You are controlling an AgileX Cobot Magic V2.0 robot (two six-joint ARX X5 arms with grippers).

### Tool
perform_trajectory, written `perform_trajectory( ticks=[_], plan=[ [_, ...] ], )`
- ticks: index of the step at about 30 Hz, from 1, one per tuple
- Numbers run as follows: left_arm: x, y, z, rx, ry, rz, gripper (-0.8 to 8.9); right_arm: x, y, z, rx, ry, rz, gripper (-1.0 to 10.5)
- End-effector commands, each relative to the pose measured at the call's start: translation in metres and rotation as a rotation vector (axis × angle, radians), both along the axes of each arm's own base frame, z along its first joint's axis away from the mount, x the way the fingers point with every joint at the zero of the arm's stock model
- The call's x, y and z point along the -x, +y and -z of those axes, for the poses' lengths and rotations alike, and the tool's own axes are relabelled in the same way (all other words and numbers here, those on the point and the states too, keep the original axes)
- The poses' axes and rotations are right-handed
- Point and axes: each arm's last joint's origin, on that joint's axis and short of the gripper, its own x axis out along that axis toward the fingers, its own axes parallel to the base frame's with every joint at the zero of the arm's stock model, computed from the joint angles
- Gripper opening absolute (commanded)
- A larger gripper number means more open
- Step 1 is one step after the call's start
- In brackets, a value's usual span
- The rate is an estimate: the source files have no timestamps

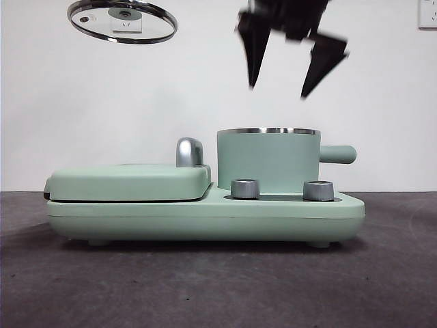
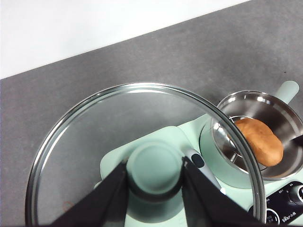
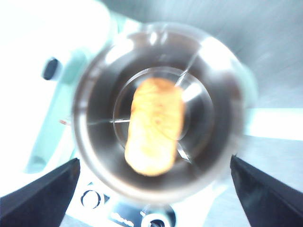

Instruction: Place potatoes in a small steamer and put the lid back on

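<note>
The tan potato [image 3: 154,125] lies lengthwise on the bottom of the mint-green steamer [image 3: 94,118], which stands uncovered on its base [image 1: 268,160]. Straight above it hangs my right gripper [image 1: 278,90], open and empty; its wrist view is blurred. My left gripper [image 2: 155,189] is shut on the green knob [image 2: 155,168] of the glass lid [image 2: 118,123]. It holds the lid [image 1: 123,20] high in the air at the upper left, well clear of the pot. Through and past the glass, the left wrist view shows the potato [image 2: 259,141] inside the steamer [image 2: 246,94].
The steamer sits on a long mint-green appliance base [image 1: 205,219] with two chrome dials [image 1: 245,188] at its front. A flat griddle cover [image 1: 130,181] with a chrome handle [image 1: 190,152] fills the left half. The steamer's stubby handle [image 1: 338,154] points right. Dark tabletop, white wall behind.
</note>
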Motion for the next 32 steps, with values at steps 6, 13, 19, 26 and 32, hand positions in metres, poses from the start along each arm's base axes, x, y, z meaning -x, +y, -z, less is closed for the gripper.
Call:
perform_trajectory(
  ticks=[6, 13, 19, 26, 32],
  plan=[
    [0.002, -0.011, -0.008, 0.016, -0.039, 0.035, 0.18, 0.078, -0.031, -0.047, 0.014, -0.047, -0.043, 5.0],
    [0.008, -0.031, -0.007, 0.017, -0.038, 0.097, 0.18, 0.155, -0.068, -0.038, 0.023, -0.103, -0.028, 5.0],
    [0.011, -0.061, 0.001, 0.016, -0.025, 0.176, 0.18, 0.207, -0.087, 0.000, -0.083, -0.238, -0.002, 5.0],
    [0.005, -0.108, 0.022, 0.016, -0.005, 0.274, 0.18, 0.253, -0.105, 0.054, -0.227, -0.326, 0.067, 5.0],
    [-0.008, -0.150, 0.053, 0.010, 0.006, 0.341, 0.18, 0.276, -0.117, 0.075, -0.277, -0.357, 0.088, 5.0]
  ],
)
